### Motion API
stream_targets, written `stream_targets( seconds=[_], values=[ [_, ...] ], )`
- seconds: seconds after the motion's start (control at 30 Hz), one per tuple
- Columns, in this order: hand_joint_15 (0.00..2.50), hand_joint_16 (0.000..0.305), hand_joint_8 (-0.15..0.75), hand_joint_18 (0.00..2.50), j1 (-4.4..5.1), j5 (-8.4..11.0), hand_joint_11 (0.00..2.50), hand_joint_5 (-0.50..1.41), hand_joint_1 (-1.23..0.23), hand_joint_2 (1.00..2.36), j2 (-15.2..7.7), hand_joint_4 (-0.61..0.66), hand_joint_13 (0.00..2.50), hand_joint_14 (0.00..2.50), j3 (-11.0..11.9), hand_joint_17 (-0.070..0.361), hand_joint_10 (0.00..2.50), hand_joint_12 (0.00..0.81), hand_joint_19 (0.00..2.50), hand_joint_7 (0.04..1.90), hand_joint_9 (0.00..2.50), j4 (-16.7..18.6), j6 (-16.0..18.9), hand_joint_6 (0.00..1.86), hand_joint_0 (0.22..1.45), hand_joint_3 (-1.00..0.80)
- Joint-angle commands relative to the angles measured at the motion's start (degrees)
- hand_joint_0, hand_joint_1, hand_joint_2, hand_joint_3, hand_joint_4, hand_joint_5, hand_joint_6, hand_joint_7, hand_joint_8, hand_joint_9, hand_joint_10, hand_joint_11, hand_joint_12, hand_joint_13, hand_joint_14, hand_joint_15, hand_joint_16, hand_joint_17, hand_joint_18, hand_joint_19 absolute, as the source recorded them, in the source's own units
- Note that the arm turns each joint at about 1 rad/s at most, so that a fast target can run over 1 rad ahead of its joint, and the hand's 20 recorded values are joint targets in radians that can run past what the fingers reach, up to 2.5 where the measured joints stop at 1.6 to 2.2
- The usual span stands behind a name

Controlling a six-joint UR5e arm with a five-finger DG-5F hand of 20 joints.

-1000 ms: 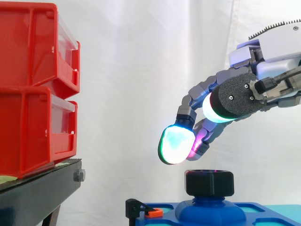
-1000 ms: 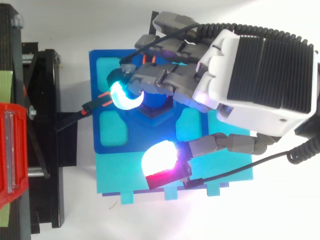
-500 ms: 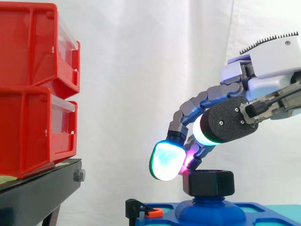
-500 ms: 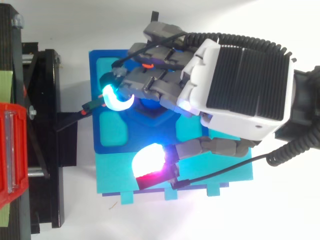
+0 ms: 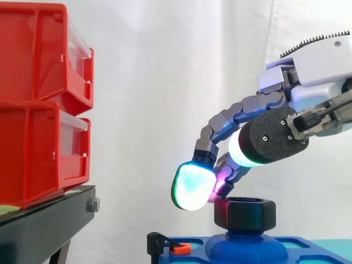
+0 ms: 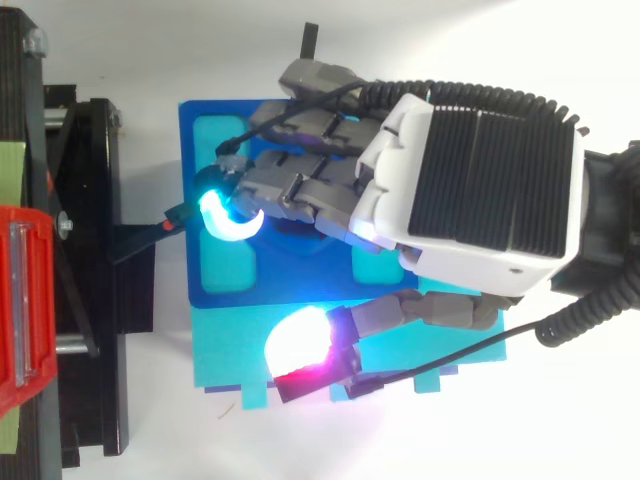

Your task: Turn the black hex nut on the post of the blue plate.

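No letters, numbers or signs can be read in either view. The faces of the red bins [image 5: 38, 104], the blue plate [image 6: 195, 120], the black hex nut [image 5: 245, 213] and the shell of the hand [image 6: 470, 180] are plain as far as I can see. The pale green strip [image 6: 10, 170] on the black stand [image 6: 90, 260] also carries no writing that I can make out.
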Motion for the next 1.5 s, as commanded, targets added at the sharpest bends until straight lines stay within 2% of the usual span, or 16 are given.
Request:
stream_targets(
  seconds=[0.0,0.33,0.53,0.63,0.73,0.93,1.27,1.33,1.47],
  values=[
    [0.02,0.061,0.328,0.22,0.07,-0.23,0.05,-0.16,-0.44,1.0,0.0,0.29,0.44,0.0,0.02,0.136,0.0,0.397,0.11,0.79,0.71,-0.04,-0.09,0.5,0.49,-0.5],
    [0.02,0.061,0.33,0.23,-0.28,-0.4,0.05,-0.16,-0.44,1.0,0.0,0.29,0.45,0.0,0.02,0.137,0.0,0.398,0.12,0.79,0.71,-1.36,-0.09,0.5,0.49,-0.5],
    [0.02,0.061,0.33,0.23,-0.98,-2.34,0.05,-0.16,-0.44,1.0,0.0,0.3,0.45,0.0,0.02,0.138,0.0,0.399,0.12,0.79,0.71,-1.88,-0.09,0.5,0.49,-0.5],
    [0.02,0.061,0.329,0.23,-1.16,-2.6,0.05,-0.16,-0.44,1.0,0.0,0.3,0.45,0.0,0.02,0.137,0.0,0.399,0.12,0.79,0.71,-2.23,-0.09,0.5,0.49,-0.5],
    [0.02,0.061,0.331,0.24,-1.69,-2.69,0.05,-0.16,-0.44,1.0,0.0,0.3,0.46,0.0,0.02,0.138,0.0,0.398,0.12,0.79,0.71,-2.76,-0.18,0.5,0.49,-0.5],
    [0.02,0.061,0.33,0.25,-3.0,-4.71,0.05,-0.16,-0.44,1.0,0.0,0.3,0.46,0.0,0.02,0.137,0.0,0.398,0.12,0.79,0.71,-3.2,-0.27,0.5,0.5,-0.5],
    [0.03,0.061,0.333,0.26,-4.94,-6.91,0.05,-0.16,-0.44,1.0,0.0,0.3,0.47,0.0,0.02,0.138,0.0,0.399,0.13,0.79,0.72,-3.55,-0.71,0.5,0.5,-0.5],
    [0.03,0.061,0.333,0.26,-5.64,-7.87,0.05,-0.16,-0.44,1.0,0.0,0.3,0.48,0.0,0.02,0.138,0.0,0.398,0.13,0.79,0.72,-3.64,-0.88,0.5,0.5,-0.5],
    [0.03,0.062,0.333,0.27,-6.26,-8.75,0.05,-0.16,-0.44,1.0,0.0,0.3,0.49,0.0,0.02,0.139,0.0,0.398,0.13,0.79,0.72,-3.64,-1.15,0.5,0.5,-0.5]
  ],
)
